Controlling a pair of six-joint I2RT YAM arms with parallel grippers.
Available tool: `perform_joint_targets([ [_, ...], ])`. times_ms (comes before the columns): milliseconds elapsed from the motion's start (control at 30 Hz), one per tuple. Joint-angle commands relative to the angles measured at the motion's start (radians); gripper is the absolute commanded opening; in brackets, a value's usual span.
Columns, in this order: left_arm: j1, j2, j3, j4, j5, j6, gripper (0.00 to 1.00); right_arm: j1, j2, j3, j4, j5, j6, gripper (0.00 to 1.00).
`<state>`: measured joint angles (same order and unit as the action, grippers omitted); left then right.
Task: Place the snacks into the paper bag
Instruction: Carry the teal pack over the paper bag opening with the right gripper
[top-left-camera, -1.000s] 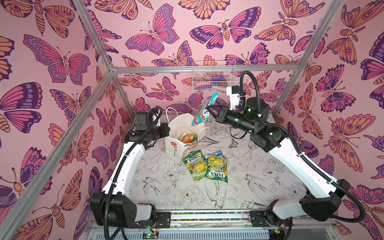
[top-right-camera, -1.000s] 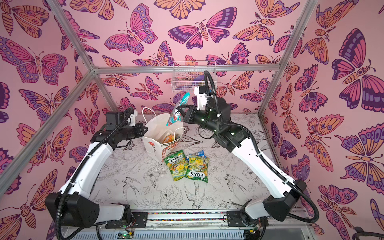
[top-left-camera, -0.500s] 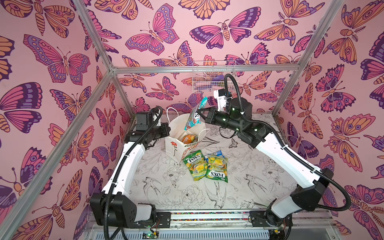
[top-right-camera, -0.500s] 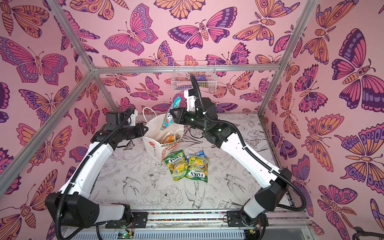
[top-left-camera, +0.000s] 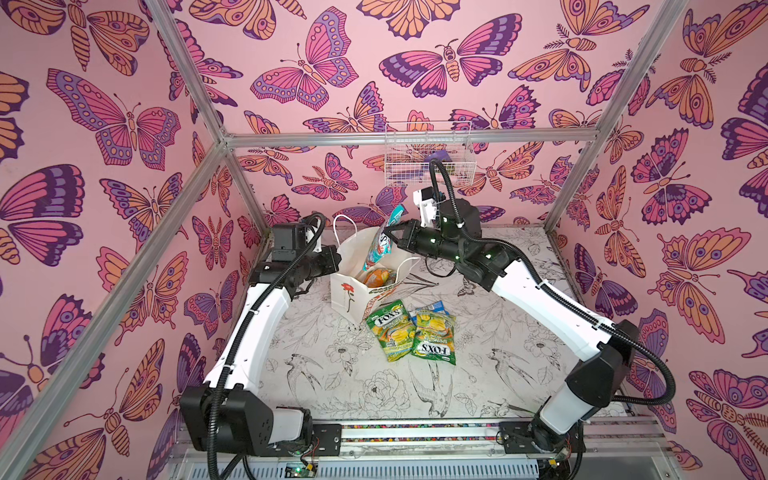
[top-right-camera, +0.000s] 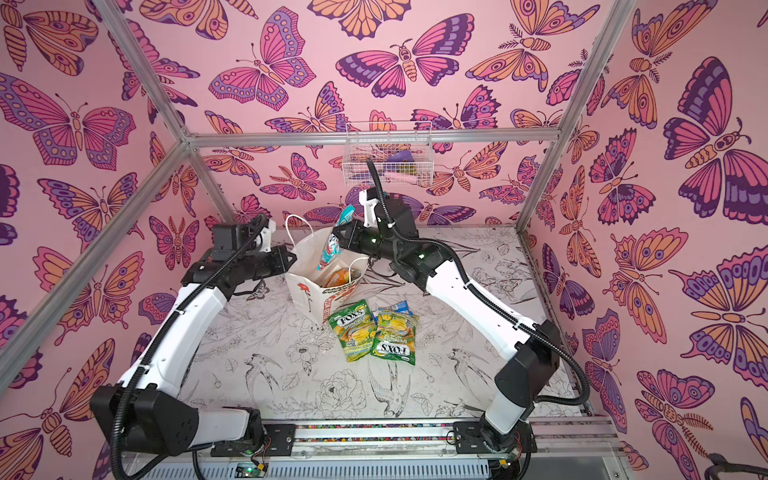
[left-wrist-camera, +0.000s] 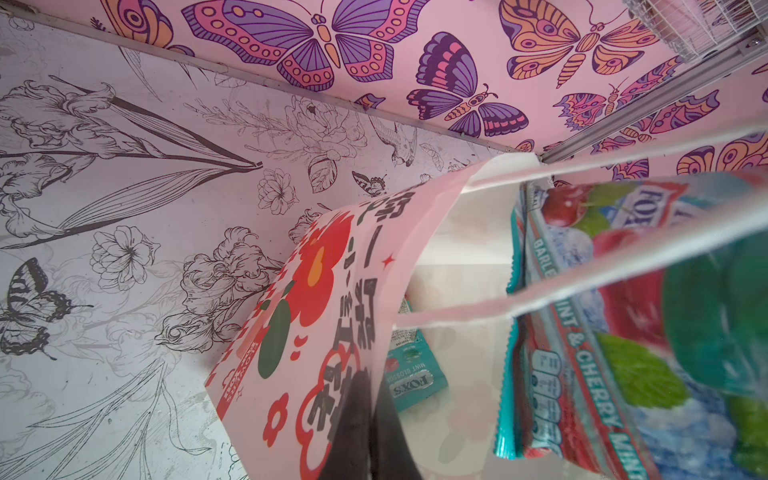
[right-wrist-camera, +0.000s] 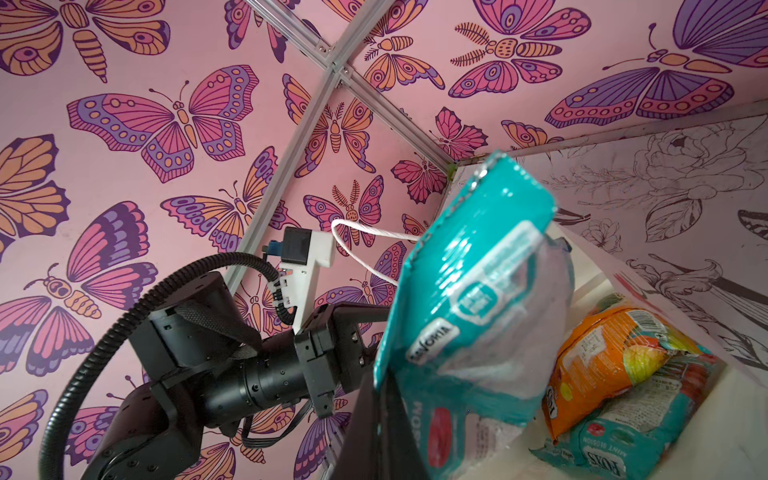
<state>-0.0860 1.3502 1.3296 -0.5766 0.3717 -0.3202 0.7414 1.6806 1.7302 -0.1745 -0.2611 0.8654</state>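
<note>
Right arm swung leftward since the earlier frames, bringing the teal FOX'S packet (top-left-camera: 379, 246) from beside the paper bag (top-left-camera: 348, 277) to over its open mouth; left arm hasn't moved.

Right gripper (top-left-camera: 393, 237): fingers pinching the packet's edge. The packet hangs tilted, lower end already dipping past the rim in both top views.

Left gripper (left-wrist-camera: 369, 419): fingers closed on the bag's rim, holding the mouth open.

Bag stands upright on the worktop (top-left-camera: 316, 365), near the back wall. Inside: orange packet (right-wrist-camera: 615, 353) on top of another teal mint packet (right-wrist-camera: 623, 434).

Still outside: two green-yellow FOX'S bags (top-left-camera: 390, 332) lying side by side and touching, just in front of the bag. A small blue-white packet (top-left-camera: 433, 308) peeks from under the right-hand one.

Step in hand: drop-in of the third snack. Roughly half done, judging by what's left out.

Next move likely needs the right wrist a bit lower and centred, clear of the cord handle (top-left-camera: 405, 266). Then release while the left grip keeps the bag from tipping.
</note>
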Motion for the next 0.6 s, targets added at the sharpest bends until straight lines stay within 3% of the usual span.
perform_joint_targets([
  [0, -0.003, -0.034, -0.004, 0.063, 0.027, -0.006, 0.0, 0.008, 0.011, 0.058, 0.083, -0.01, 0.021, 0.0],
  [567, -0.005, -0.038, -0.004, 0.063, 0.027, -0.006, 0.0, 0.038, 0.041, 0.037, 0.106, 0.08, 0.082, 0.0],
])
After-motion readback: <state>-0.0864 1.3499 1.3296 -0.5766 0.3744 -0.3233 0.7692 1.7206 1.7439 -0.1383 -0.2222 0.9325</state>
